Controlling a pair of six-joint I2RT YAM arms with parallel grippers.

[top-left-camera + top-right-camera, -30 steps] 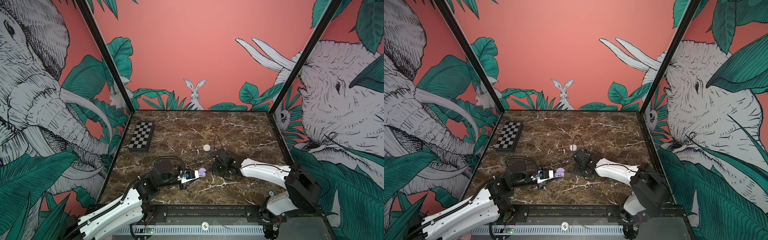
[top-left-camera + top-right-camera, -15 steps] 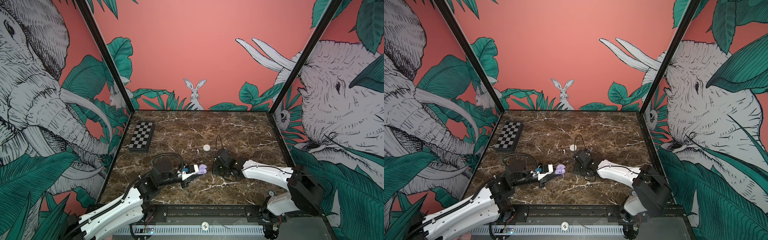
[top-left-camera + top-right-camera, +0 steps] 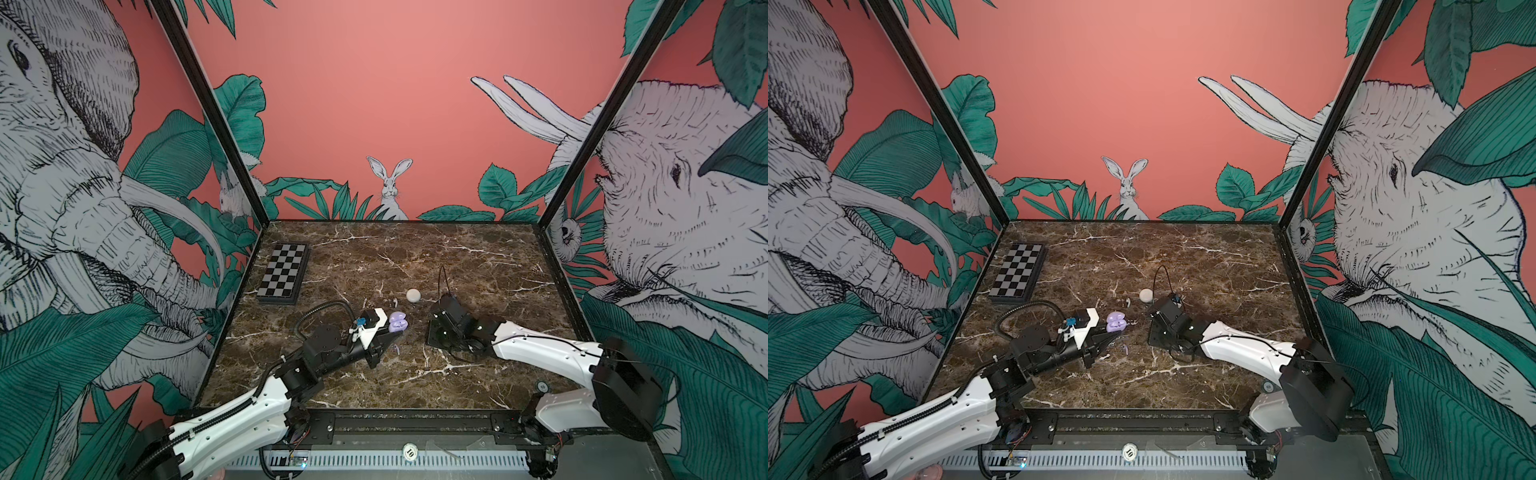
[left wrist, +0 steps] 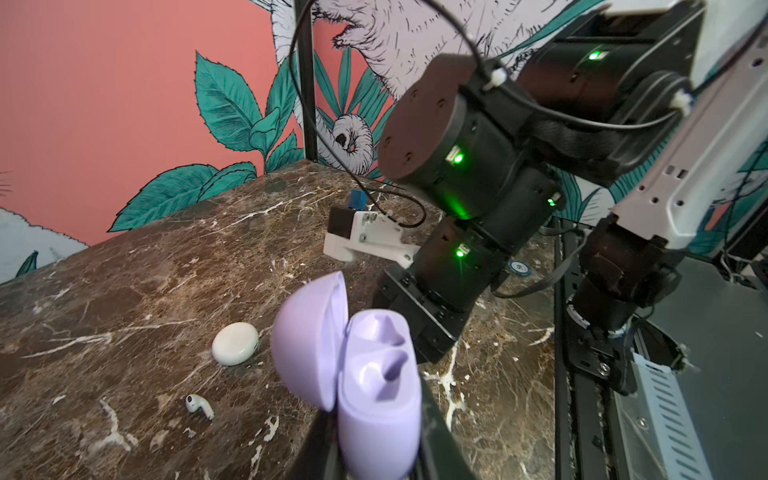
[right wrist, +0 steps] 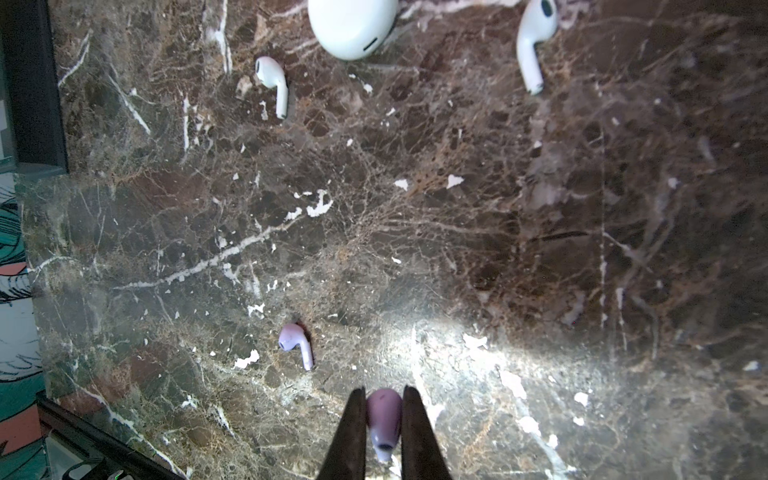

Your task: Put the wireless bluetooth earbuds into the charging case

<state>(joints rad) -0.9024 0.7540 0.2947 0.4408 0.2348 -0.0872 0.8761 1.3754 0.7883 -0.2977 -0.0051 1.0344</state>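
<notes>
Over the bench [image 5: 540, 249], right gripper [image 5: 383, 394] clamps a lilac earbud [image 5: 384, 419], left gripper [image 4: 376, 436] the open charging case [image 4: 374, 374]; I would enter stem-first, slowly.

White case [image 5: 352, 25] cropped at the edge — lilac case [image 4: 378, 415] base cropped too.

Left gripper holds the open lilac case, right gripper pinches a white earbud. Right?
One error: the right gripper is shut on a lilac earbud, not a white one, as the right wrist view shows. The left gripper does hold the open lilac case.
</notes>
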